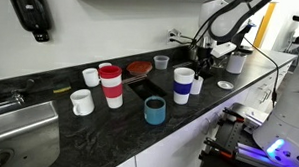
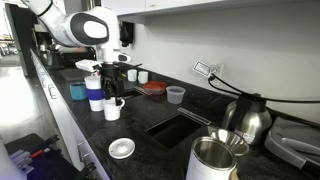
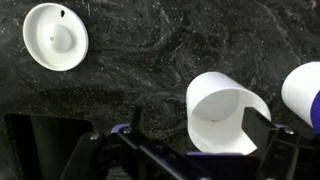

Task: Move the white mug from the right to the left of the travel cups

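Just below the end effector the white mug stands upright on the dark desk, not touched by either finger. In the wrist view its open mouth faces the camera, and it sits off-centre, partly beneath the finger on the right of that picture. The end effector has its jaws spread wide, holding nothing. Right beside the mug, at the picture's right edge, is the blue-banded travel cup; in an exterior view the two stand nearly touching, with the red-banded travel cup well beyond them, far from the end effector. A flat white disc lies on the desk off to the other side. The arm reaches in from above, its white wrist bulking over the cups, with the end effector pointing straight down at the desk.
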{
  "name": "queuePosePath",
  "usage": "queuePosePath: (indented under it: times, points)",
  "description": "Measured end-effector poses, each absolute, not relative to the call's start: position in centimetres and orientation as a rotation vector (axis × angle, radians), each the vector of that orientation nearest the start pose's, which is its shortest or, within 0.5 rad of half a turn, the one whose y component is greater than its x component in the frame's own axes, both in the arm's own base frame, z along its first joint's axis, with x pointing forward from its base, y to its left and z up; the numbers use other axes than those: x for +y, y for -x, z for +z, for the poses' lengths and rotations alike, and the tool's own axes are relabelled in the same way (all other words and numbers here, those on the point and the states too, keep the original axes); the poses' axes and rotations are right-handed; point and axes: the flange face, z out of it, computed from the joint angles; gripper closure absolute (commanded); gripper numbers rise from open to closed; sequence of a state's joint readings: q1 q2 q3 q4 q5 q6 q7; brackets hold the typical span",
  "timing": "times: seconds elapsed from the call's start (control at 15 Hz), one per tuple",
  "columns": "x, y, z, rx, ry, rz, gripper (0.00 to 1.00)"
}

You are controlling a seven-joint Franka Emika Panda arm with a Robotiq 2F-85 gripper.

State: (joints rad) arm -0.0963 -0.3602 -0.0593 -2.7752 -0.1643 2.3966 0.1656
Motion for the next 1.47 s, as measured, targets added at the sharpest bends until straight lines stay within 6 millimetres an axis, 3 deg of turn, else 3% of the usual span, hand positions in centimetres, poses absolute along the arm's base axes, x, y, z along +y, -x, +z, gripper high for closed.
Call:
queuePosePath:
  times: [0.27,0.67,1.13,1.47]
  points:
    - [-5.9,-37.6,31.9,0.379,3.191,-0.030,0.56]
    - [-7.0,-37.5,31.0,0.452,3.173,0.004,0.98]
    - [-7.4,-37.7,31.2,0.490,3.146,-0.003,1.00]
    - [-7.6,-38.4,34.1,0.446,3.146,-0.104,1.00]
